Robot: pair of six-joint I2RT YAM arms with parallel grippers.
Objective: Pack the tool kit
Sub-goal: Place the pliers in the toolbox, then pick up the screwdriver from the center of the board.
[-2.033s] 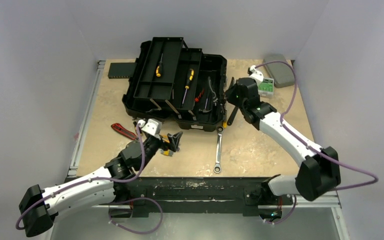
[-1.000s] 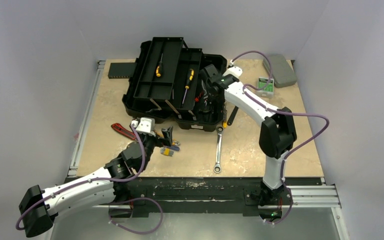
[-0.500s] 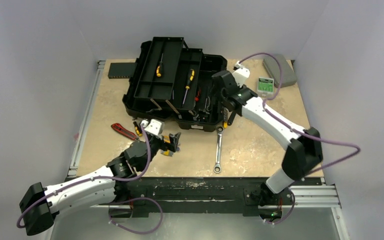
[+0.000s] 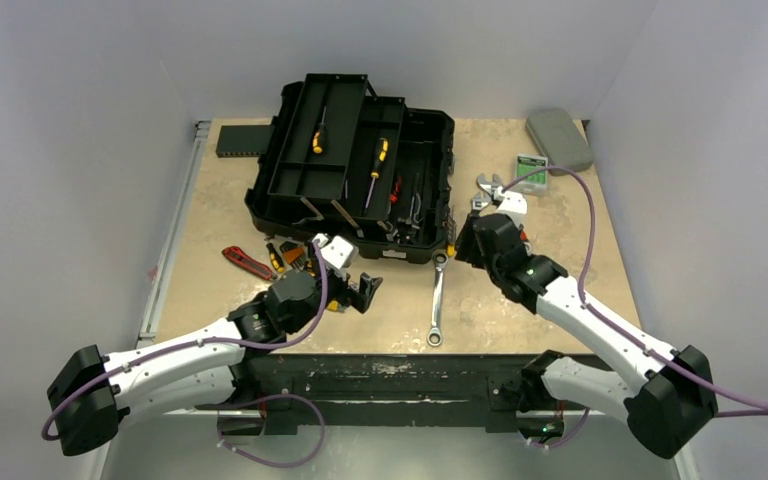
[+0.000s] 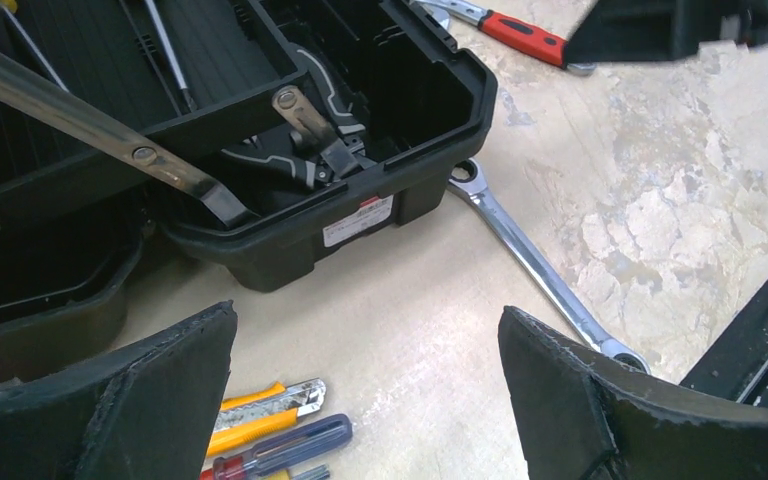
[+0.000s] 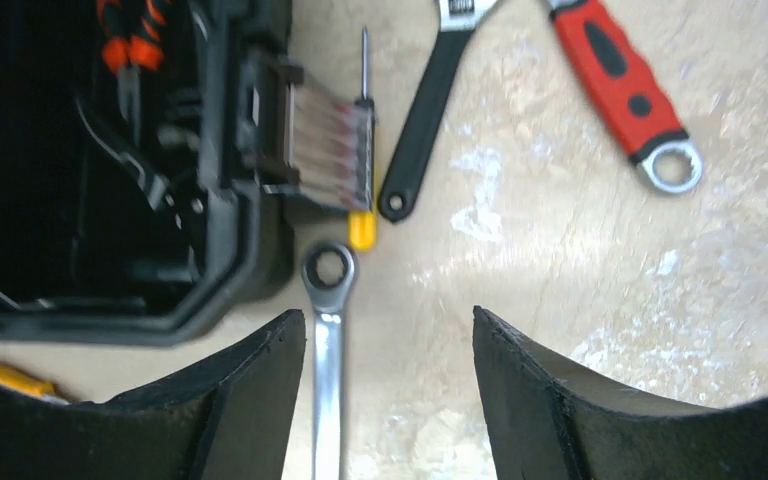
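So, counter (image 4: 215, 200): carries the toolbox and the loose tools in front of my two arms.
Toolbox (image 4: 397, 248): open at the back middle of the counter, black trays swung up and out to the left, pliers (image 5: 290, 165) lying in the bottom.
Trays (image 4: 305, 170): two, each with a yellow-and-black screwdriver (image 4: 378, 160) in it.
My left end effector (image 5: 368, 315): fingers spread wide with nothing between them, over bare counter just in front of the toolbox's front wall.
My right end effector (image 6: 388, 320): fingers apart and empty, above the counter at the toolbox's near right corner.
Ratchet wrench (image 6: 327, 330): flat on the counter, ring end close to that corner, shaft running just beside one of my right fingers.
Black-handled adjustable wrench (image 6: 425, 120): on the counter right of the toolbox.
Red-handled wrench (image 6: 615, 80): near it, further right.
Yellow utility knife (image 5: 270, 405) and blue-handled screwdriver (image 5: 280, 450): side by side on the counter, close to one of my left fingers.
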